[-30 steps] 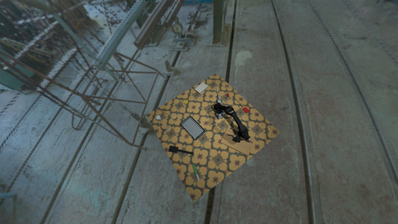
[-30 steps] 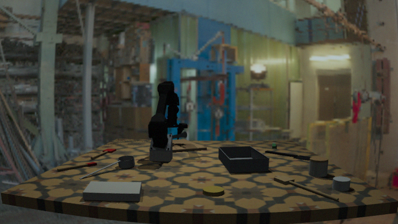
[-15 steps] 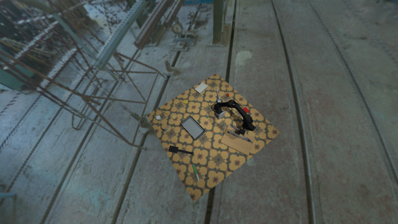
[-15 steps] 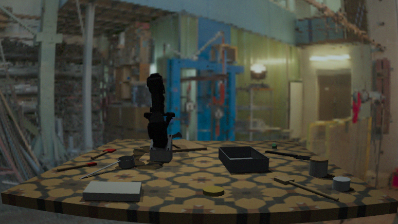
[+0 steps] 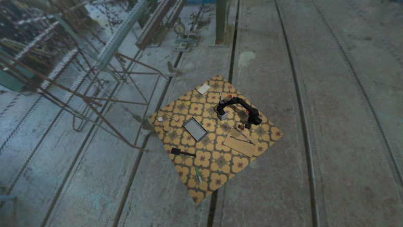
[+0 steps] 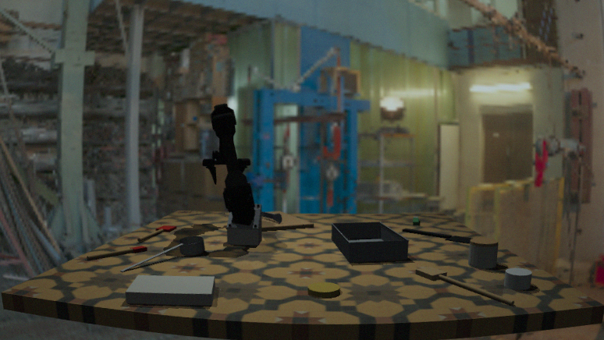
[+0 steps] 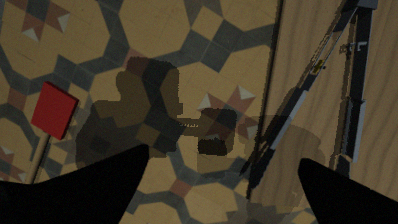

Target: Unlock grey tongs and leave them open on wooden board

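Observation:
The grey tongs [image 5: 241,140] [image 6: 272,217] [image 7: 355,120] lie on the wooden board [image 5: 239,150] [image 7: 385,100], their two arms spread in a wide V from the hinge. In the wrist view the hinge is at the top right, and the left arm's tip reaches the board's left edge. My gripper [image 7: 222,158] is wide open and empty, above the board's edge and apart from the tongs. Its fingertips frame the left arm's end in the wrist view. The roasting tin [image 5: 190,133] [image 6: 380,252] holds no tongs across its rim.
A red-headed tool [image 7: 55,110] [image 6: 165,228] lies beside the board, left in the wrist view. A second red-headed tool [image 5: 230,96] [image 6: 139,249] and a small pan [image 6: 192,246] are near the arm's base. A black turner [image 5: 175,151] and a green-handled tool [image 5: 197,171] lie beyond the tin.

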Motion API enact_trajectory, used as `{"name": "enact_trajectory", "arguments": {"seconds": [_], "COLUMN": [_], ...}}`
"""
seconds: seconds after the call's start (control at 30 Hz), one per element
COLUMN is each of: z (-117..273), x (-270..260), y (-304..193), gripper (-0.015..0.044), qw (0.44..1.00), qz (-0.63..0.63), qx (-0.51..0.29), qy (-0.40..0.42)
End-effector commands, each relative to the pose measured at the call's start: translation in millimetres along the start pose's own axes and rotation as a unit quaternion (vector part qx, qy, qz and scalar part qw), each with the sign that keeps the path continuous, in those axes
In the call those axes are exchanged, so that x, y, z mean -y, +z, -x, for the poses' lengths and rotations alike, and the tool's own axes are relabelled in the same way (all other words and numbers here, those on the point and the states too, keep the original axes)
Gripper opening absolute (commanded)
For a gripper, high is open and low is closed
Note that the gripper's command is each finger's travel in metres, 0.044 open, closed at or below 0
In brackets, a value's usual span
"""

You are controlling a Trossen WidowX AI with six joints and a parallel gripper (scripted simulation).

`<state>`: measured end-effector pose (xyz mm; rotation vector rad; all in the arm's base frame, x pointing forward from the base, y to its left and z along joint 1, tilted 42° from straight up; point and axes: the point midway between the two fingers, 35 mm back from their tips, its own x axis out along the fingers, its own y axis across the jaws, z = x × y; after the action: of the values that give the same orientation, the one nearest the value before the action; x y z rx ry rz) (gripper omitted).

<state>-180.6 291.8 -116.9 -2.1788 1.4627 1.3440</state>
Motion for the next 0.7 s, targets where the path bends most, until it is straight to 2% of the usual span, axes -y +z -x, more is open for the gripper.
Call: {"name": "enact_trajectory", "arguments": {"seconds": [0.0, 0.1, 0.67], "z": [23, 39, 39], "x": [-1, -2, -2], "y": [0, -2, -2], "gripper": [0.044, 0.044, 0.044], "qw": [1.0, 1.0, 1.0], "qz": [0.003, 0.005, 0.005], "qx": [0.005, 0.007, 0.007], "qy": [-0.003, -0.005, -0.005]}}
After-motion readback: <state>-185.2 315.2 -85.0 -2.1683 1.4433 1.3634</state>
